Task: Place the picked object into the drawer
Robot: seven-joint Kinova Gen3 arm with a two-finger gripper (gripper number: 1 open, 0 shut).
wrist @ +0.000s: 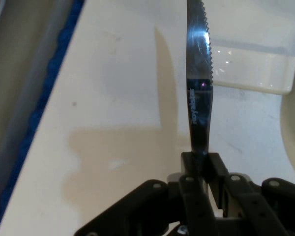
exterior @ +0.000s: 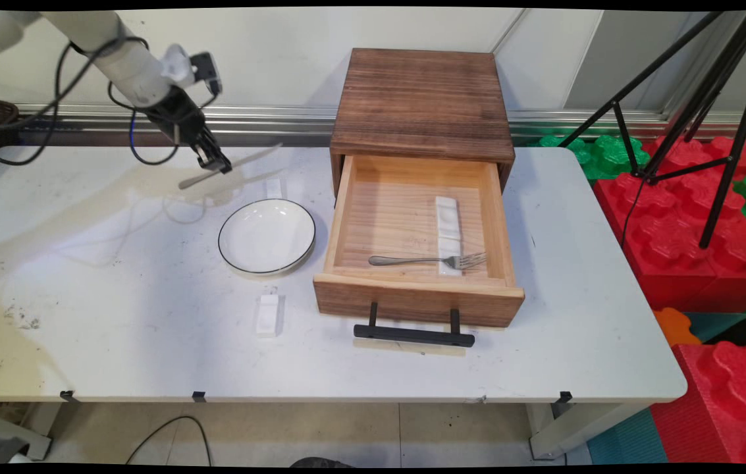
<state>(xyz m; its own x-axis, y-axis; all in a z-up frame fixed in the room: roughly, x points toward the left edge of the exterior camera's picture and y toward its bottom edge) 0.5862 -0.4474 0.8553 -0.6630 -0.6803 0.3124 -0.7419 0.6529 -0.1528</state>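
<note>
Small white rest [exterior: 268, 315] near table's [exterior: 116, 329] front edge; gripper [exterior: 214, 161] above back-left, jaws clamped on knife [exterior: 231, 166], blade's long axis pointing toward drawer [exterior: 412, 230], plate [exterior: 266, 236] just beyond.

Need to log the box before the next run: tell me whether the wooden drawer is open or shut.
Open. The drawer is pulled out toward the table's near side, its inside exposed, with a fork lying across a white rest.
</note>
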